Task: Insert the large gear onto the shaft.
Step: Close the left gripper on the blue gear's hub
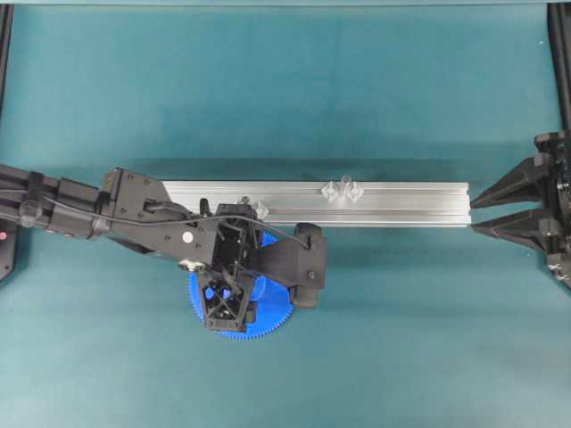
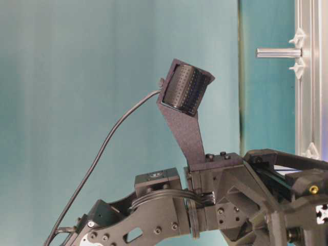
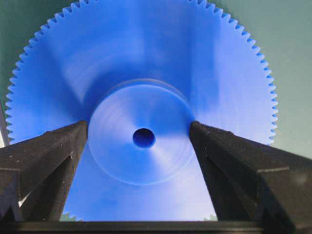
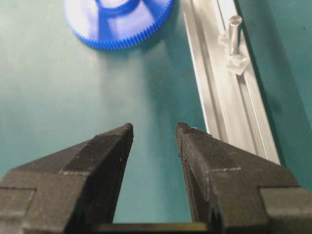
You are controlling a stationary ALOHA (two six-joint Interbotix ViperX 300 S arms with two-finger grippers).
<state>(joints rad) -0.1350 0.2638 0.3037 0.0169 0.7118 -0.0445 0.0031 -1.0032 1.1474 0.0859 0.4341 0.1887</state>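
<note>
The large gear (image 3: pixel 146 63) is a bright-blue toothed disc lying flat on the teal table (image 1: pixel 401 339). It also shows in the overhead view (image 1: pixel 269 314) and the right wrist view (image 4: pixel 117 24). My left gripper (image 3: pixel 139 124) points down over it, with one finger pressed on each side of the raised hub (image 3: pixel 141 156). In the overhead view the left gripper (image 1: pixel 234 296) hides most of the gear. The shaft (image 1: pixel 343 189) stands on the aluminium rail, to the right of the gear; it also shows in the table-level view (image 2: pixel 279 52) and the right wrist view (image 4: pixel 234 30). My right gripper (image 4: pixel 153 127) is open and empty, at the rail's right end (image 1: pixel 473 214).
The long aluminium rail (image 1: pixel 401 205) lies across the middle of the table, just behind the gear. A second small silvery mount (image 1: pixel 260 209) sits on the rail beside my left wrist. Dark frame posts stand at the far corners.
</note>
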